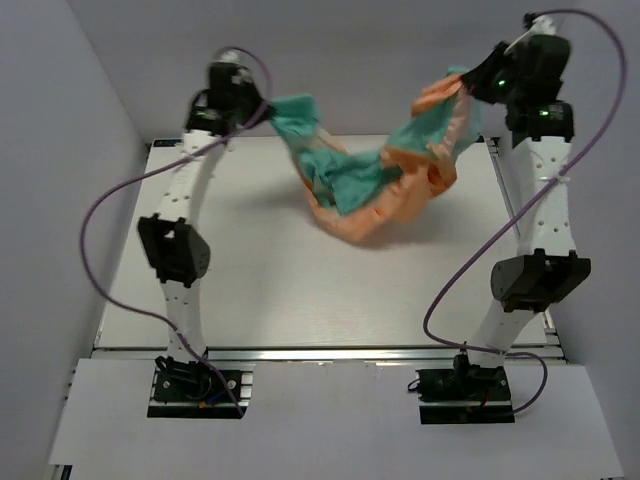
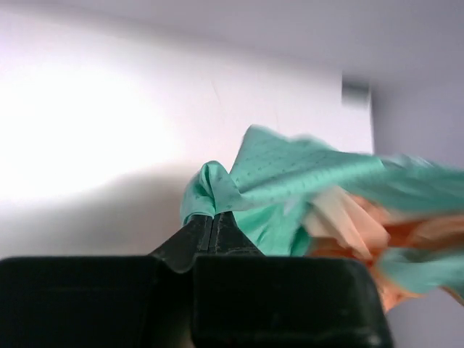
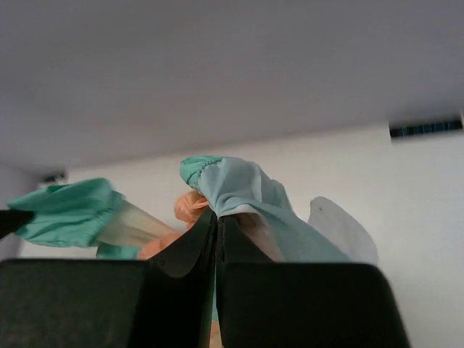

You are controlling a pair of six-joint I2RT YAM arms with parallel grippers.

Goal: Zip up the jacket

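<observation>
My left pincer (image 2: 212, 215) and right pincer (image 3: 217, 212) each pinched the jacket (image 1: 370, 190), hanging between them, to spread it out.

A: Free room?
B: Near half of the surface (image 1: 260, 290), between the two arms, is open.
A: Blockers?
B: Jacket (image 1: 375, 185) strung across the far middle, sagging low toward the surface. Side walls (image 1: 50, 150) close outside each arm.

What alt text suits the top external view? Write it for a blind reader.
A thin peach-orange and teal jacket hangs bunched between the raised left arm and right arm, sagging toward the white table. The left jaws pinch a teal end, the right jaws a teal-and-peach end.
</observation>
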